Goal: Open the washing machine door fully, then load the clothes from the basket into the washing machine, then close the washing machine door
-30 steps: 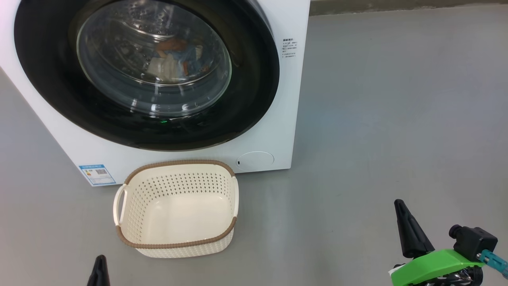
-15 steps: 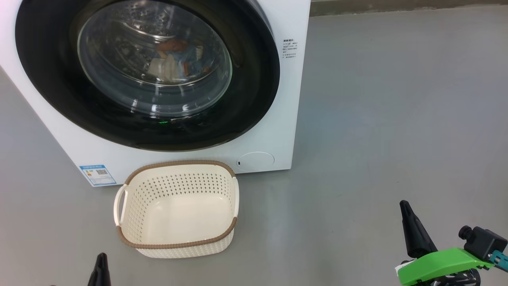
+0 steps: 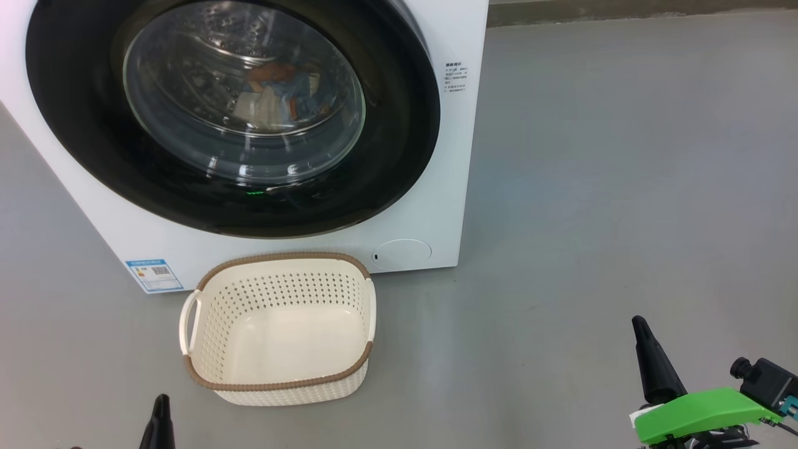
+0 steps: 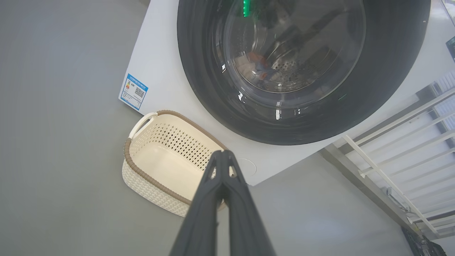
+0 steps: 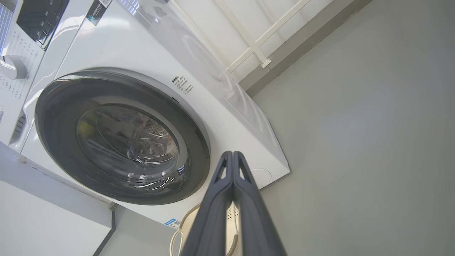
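- Left pincer [image 3: 161,416] had its fingers pressed together, holding nothing, low at the left of the head view; right pincer [image 3: 638,324] likewise closed and bare, low right.
- Washing machine door [image 3: 405,125] sat flush against the washing machine [image 3: 446,199], shut; clothes [image 3: 277,93] lay behind the glass, in the drum.
- Basket [image 3: 277,381] stood on the floor just before the machine, nothing in it.
- Door lay ahead of both pincers; left arm was nearer to it and to the basket, right well apart over the floor.
- I judged all three steps done; no further grasp called for.
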{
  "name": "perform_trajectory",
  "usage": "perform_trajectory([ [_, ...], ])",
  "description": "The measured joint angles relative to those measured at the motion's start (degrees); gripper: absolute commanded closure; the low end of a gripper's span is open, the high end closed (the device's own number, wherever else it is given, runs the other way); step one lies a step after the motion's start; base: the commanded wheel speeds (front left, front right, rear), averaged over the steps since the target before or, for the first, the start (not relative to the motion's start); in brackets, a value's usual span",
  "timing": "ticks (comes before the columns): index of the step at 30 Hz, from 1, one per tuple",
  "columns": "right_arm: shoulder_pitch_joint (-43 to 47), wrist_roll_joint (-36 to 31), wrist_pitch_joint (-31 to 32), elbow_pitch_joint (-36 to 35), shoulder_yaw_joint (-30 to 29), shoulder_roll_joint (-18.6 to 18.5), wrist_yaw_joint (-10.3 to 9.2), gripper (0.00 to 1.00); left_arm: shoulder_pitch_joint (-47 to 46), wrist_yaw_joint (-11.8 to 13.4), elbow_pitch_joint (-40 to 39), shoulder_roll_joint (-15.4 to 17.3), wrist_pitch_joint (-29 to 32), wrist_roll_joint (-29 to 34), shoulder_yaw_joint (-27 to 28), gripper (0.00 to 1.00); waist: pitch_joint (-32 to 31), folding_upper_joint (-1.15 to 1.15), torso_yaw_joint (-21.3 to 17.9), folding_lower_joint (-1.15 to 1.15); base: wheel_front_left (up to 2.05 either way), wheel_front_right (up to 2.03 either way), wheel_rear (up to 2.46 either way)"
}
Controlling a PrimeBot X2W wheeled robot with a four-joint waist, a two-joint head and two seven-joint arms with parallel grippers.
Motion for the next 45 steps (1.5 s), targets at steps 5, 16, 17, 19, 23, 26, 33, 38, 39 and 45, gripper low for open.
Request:
perform_trajectory([
  [5, -0.01, 3.13, 0.8, 0.12, -0.54, 0.03, 0.0, 1.0, -0.36, -0.01, 0.36, 0.02, 1.13, -3.23, 0.02, 1.0, -0.04, 0.0, 0.03, 0.0, 0.0, 0.0, 0.0],
  [16, -0.03, 9.18, 2.35, 0.27, -1.22, 0.11, -0.01, 1.0, -1.43, -0.02, 0.87, 0.08, 2.52, -9.6, 0.03, 1.0, -0.12, 0.0, 0.07, 0.0, 0.0, 0.0, 0.0],
  [17, -0.03, 9.89, 2.55, 0.3, -1.25, 0.12, -0.01, 1.0, -1.49, -0.02, 0.94, 0.08, 2.64, -10.26, 0.03, 1.0, -0.13, 0.0, 0.08, 0.0, 0.0, 0.0, 0.0],
  [19, -0.03, 11.04, 2.86, 0.35, -1.31, 0.13, -0.01, 1.0, -2.08, -0.02, 1.13, 0.09, 3.03, -11.4, 0.04, 1.0, -0.15, 0.0, 0.09, 0.0, 0.0, 0.0, 0.0],
  [23, -0.04, 13.59, 3.63, 0.43, -1.43, 0.15, -0.01, 1.0, -2.56, -0.45, 1.25, 0.11, 3.55, -14.11, 0.05, 1.0, -0.18, 0.0, 0.11, 0.0, 0.0, 0.0, 0.0],
  [26, -0.04, 15.34, 4.13, 0.47, -1.53, 0.16, -0.01, 1.0, -2.61, -0.45, 1.47, 0.12, 4.38, -15.79, 0.08, 1.0, -0.21, 0.0, 0.12, 0.0, 0.0, 0.0, 0.0],
  [33, -0.07, 20.26, 5.36, 0.57, -1.89, 0.22, -0.01, 1.0, -3.47, -0.53, 2.02, 0.14, 5.55, -21.11, 0.1, 1.0, -0.28, 0.0, 0.16, 0.0, 0.0, 0.0, 0.0],
  [38, -0.08, 23.17, 6.26, 0.69, -2.58, 0.33, -0.01, 1.0, -3.83, -0.54, 2.36, 0.16, 6.47, -24.29, 0.12, 1.0, -0.32, 0.0, 0.19, 0.0, 0.0, 0.0, 0.0],
  [39, -0.1, 23.9, 6.37, 0.71, -2.72, 0.33, -0.02, 1.0, -4.12, -0.54, 2.44, 0.16, 6.53, -24.93, 0.12, 1.0, -0.32, 0.0, 0.19, 0.0, 0.0, 0.0, 0.0],
  [45, -0.17, 27.6, 7.39, 0.8, -3.0, 0.37, -0.03, 1.0, -4.8, -0.69, 2.7, 0.19, 7.56, -28.74, 0.14, 1.0, -0.37, 0.0, 0.22, 0.0, 0.0, 0.0, 0.0],
])
